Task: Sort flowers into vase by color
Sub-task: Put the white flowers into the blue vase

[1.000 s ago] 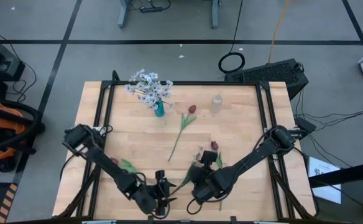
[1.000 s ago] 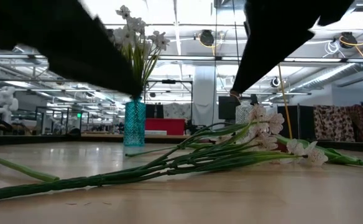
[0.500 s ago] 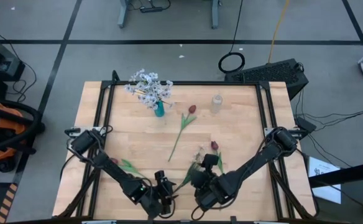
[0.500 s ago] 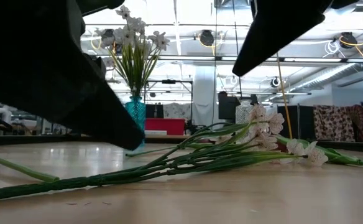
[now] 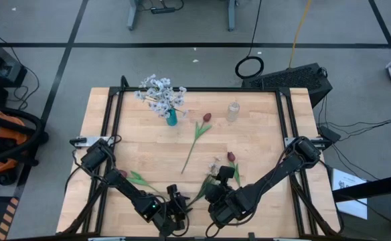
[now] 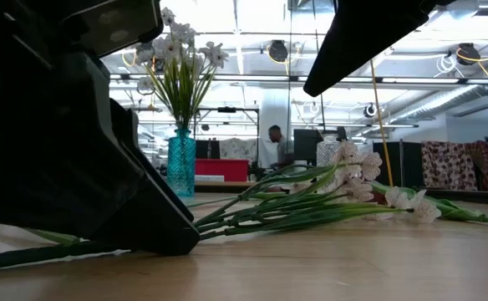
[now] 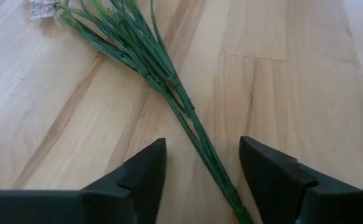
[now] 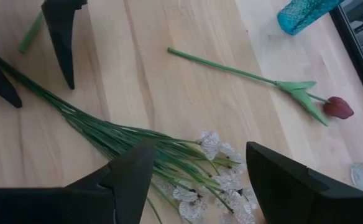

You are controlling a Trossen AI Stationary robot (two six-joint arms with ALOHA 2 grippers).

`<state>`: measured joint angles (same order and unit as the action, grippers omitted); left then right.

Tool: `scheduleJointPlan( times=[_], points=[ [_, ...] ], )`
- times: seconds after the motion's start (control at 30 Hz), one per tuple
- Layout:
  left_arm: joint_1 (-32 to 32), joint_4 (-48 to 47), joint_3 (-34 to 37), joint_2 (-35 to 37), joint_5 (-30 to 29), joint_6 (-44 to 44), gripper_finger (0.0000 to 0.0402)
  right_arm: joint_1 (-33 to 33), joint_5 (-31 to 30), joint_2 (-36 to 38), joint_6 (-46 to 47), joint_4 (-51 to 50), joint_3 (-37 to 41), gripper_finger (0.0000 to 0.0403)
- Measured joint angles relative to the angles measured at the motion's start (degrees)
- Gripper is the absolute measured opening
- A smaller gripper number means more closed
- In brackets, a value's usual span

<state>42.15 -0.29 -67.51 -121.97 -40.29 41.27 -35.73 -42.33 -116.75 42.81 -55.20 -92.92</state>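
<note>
Near the front edge of the desk (image 5: 262, 144), the left gripper (image 5: 175, 211) is lowered to the surface with its fingers (image 7: 145, 171) set apart, one on each side of the green stem of a white spray (image 7: 169, 93). The stem passes between the fingertips; contact with it cannot be confirmed. The low view shows the left gripper body resting at desk level over the stem end.

The white spray lies flat, its stem end toward the front edge and its blossoms (image 8: 215, 171) fanned out toward the desk centre. The right gripper (image 5: 217, 194) hangs above the blossom end of this spray, just beside the left gripper, fingers (image 8: 128, 177) spread wide and holding nothing.

A teal vase (image 5: 172, 119) stands near the back edge, left of centre, and holds white blossom sprays (image 5: 159, 90) upright. A small clear vase (image 5: 233, 110) stands near the back edge, right of centre.

One red tulip (image 5: 206, 118) lies flat between the two vases, bud toward the back edge, stem running toward the desk centre. A second red tulip (image 5: 231, 156) lies right of centre, close to the right arm. A third stem with green leaves (image 5: 136, 178) lies near the front-left area beside the left arm; its bud appears partly hidden by the arm.
</note>
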Motion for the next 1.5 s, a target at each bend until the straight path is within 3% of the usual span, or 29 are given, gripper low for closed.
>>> scheduleJointPlan(
  times=[0.53,0.8,1.07,1.5],
  points=[
    [-1.20,-0.59,0.00,0.02,2.40,-1.70,0.0013,0.00,0.01,0.02,-0.11,0.77,-0.02,0.0247],
    [-1.68,-0.62,0.04,-0.04,1.88,-1.70,0.0011,0.00,-0.02,0.02,-0.02,0.75,-0.02,0.0247],
    [-1.64,-2.40,0.37,2.53,2.75,-4.36,0.0011,-1.32,-4.14,3.33,-0.26,0.53,-0.09,0.0247],
    [-0.12,-7.34,0.26,12.54,2.53,-7.70,0.0010,-10.66,-13.06,14.24,-0.80,-1.23,-0.15,0.0247]
  ],
)
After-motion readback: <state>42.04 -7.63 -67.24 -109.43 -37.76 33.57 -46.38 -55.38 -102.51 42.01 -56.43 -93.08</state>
